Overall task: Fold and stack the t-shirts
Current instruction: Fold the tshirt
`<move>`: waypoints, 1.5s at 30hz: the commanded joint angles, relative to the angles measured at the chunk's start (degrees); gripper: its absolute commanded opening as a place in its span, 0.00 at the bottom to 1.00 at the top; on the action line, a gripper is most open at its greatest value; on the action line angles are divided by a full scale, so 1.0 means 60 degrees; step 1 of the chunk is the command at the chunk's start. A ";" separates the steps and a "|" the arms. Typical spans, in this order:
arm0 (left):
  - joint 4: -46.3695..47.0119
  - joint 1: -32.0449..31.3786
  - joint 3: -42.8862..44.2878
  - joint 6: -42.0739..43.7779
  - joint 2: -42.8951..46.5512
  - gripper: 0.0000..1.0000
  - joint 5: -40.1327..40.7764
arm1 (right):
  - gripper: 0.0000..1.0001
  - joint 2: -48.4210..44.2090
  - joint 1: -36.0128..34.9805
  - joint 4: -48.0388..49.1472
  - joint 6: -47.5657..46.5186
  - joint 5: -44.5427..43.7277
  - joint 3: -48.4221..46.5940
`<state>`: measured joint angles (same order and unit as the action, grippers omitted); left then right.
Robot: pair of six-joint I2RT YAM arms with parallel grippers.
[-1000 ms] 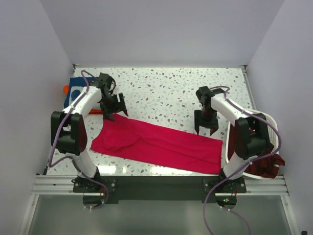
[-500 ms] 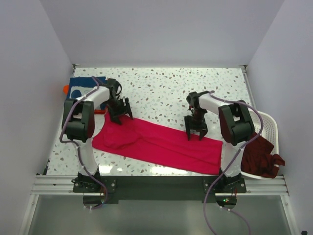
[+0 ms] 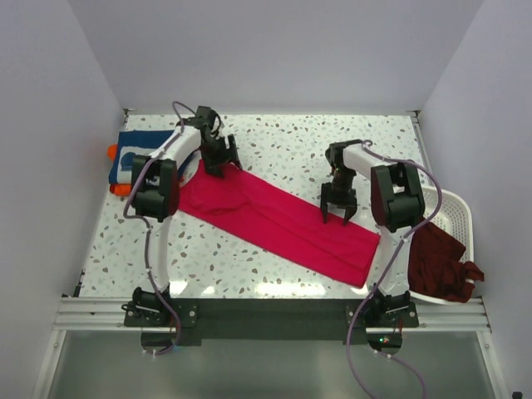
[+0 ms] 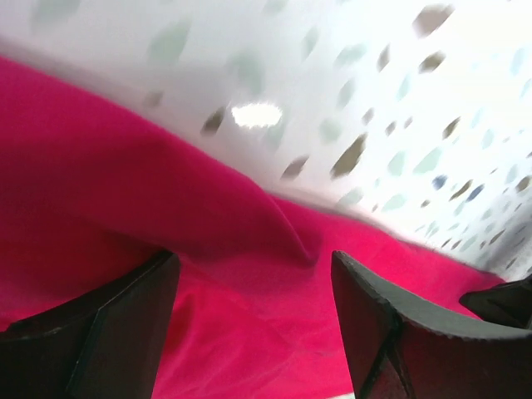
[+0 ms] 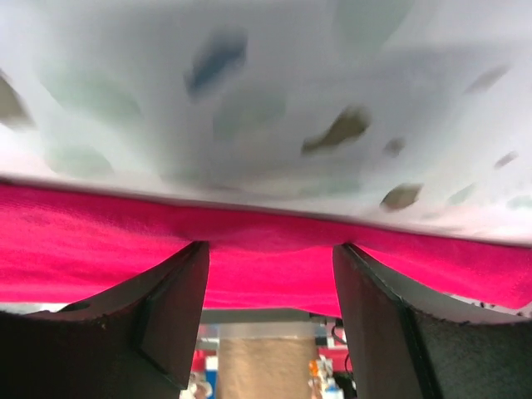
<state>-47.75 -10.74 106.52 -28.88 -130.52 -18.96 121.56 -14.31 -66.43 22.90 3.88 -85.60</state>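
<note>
A bright crimson-pink t-shirt (image 3: pixel 283 220) lies on the speckled table as a long band from back left to front right. My left gripper (image 3: pixel 223 161) stands open at the shirt's back-left end; in the left wrist view its jaws (image 4: pixel 253 259) straddle a raised fold of pink cloth (image 4: pixel 208 224). My right gripper (image 3: pixel 336 214) is open over the far edge of the shirt near its right end, with the pink edge (image 5: pixel 266 241) between the fingers (image 5: pixel 270 247). A navy t-shirt (image 3: pixel 137 148) with white print lies at the back left over an orange one (image 3: pixel 121 188). Dark maroon t-shirts (image 3: pixel 440 266) hang from the basket.
The white laundry basket (image 3: pixel 455 208) stands at the table's right edge beside the right arm. White walls close the table at back and both sides. Bare speckled tabletop (image 3: pixel 283 150) shows behind the pink shirt and in front of it on the left.
The left gripper has travelled toward the back and right, and the shirt's left end has shifted back with it, so the band lies more slanted. The right gripper has stayed on the far edge.
</note>
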 commanded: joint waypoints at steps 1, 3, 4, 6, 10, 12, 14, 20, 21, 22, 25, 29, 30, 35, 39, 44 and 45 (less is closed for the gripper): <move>0.1058 -0.0143 0.1579 0.0493 -0.1185 0.79 0.0069 | 0.65 0.0716 0.0319 0.0922 -0.0080 -0.0910 -0.1141; 0.1087 -0.0172 0.2587 0.0493 -0.1609 0.80 -0.0033 | 0.65 0.0878 0.0319 0.0804 -0.0299 -0.0736 -0.1740; 0.1117 -0.0201 0.2869 0.0478 -0.1684 0.81 -0.0091 | 0.65 0.0951 0.0319 0.0789 -0.0373 -0.0662 -0.1903; 0.1467 -0.0231 0.3352 0.0464 -0.1627 0.83 -0.0179 | 0.66 0.0966 0.0319 0.0760 -0.0519 -0.0473 -0.2298; 0.2419 -0.0333 0.2815 0.0551 -0.0530 0.87 0.0068 | 0.67 0.0732 0.0319 0.0789 -0.0710 -0.0178 -0.2564; 0.2932 -0.0377 0.1839 0.0624 0.0509 0.88 0.0418 | 0.68 0.0513 0.0304 0.0804 -0.0783 -0.0076 -0.2579; 0.3297 -0.0407 0.0957 0.0625 0.1735 0.88 0.0858 | 0.68 0.0265 0.0304 0.0804 -0.0813 -0.0046 -0.2506; 0.3126 -0.0538 -0.2369 0.0815 0.3981 0.87 0.2177 | 0.68 -0.0469 0.0129 0.1082 -0.0959 0.0174 -0.1774; 0.3008 -0.0553 -0.2938 0.0887 0.4086 0.86 0.2541 | 0.68 -0.0571 0.0041 0.1126 -0.1032 0.0188 -0.1628; 0.2920 -0.0568 -0.3190 0.0888 0.4174 0.86 0.2733 | 0.68 -0.0601 -0.0003 0.1112 -0.1047 0.0203 -0.1568; 0.2714 -0.0553 -0.4026 0.0684 0.4336 0.80 0.3508 | 0.68 -0.0674 -0.0135 0.1141 -0.1004 0.0247 -0.1378; 0.3152 -0.0319 -0.4701 0.0464 0.4292 0.75 0.3570 | 0.68 -0.0923 -0.0281 0.1228 -0.0857 0.0437 -0.1202; 0.3197 -0.0304 -0.4832 0.0405 0.4249 0.73 0.3541 | 0.68 -0.1011 -0.0369 0.1272 -0.0842 0.0452 -0.1144; 0.3037 -0.0217 -0.4658 0.0361 0.3825 0.69 0.3906 | 0.68 -0.1129 -0.0998 0.1258 -0.1120 0.0233 -0.1289; 0.2962 0.0120 -0.4613 0.0229 0.3765 0.63 0.4098 | 0.68 -0.0953 -0.1628 0.1228 -0.0902 0.0290 -0.1714; 0.2757 0.0545 -0.4643 0.0331 0.3896 0.60 0.4024 | 0.68 -0.0617 -0.2214 0.0980 -0.0769 0.0203 -0.2415; 0.2787 0.0545 -0.4672 0.0448 0.3926 0.60 0.4010 | 0.68 -0.0529 -0.2273 0.0951 -0.0754 0.0189 -0.2490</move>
<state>-31.05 -8.56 77.03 -26.48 -108.09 3.86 118.56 -27.14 -59.57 18.00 5.13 -96.77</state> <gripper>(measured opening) 0.604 0.681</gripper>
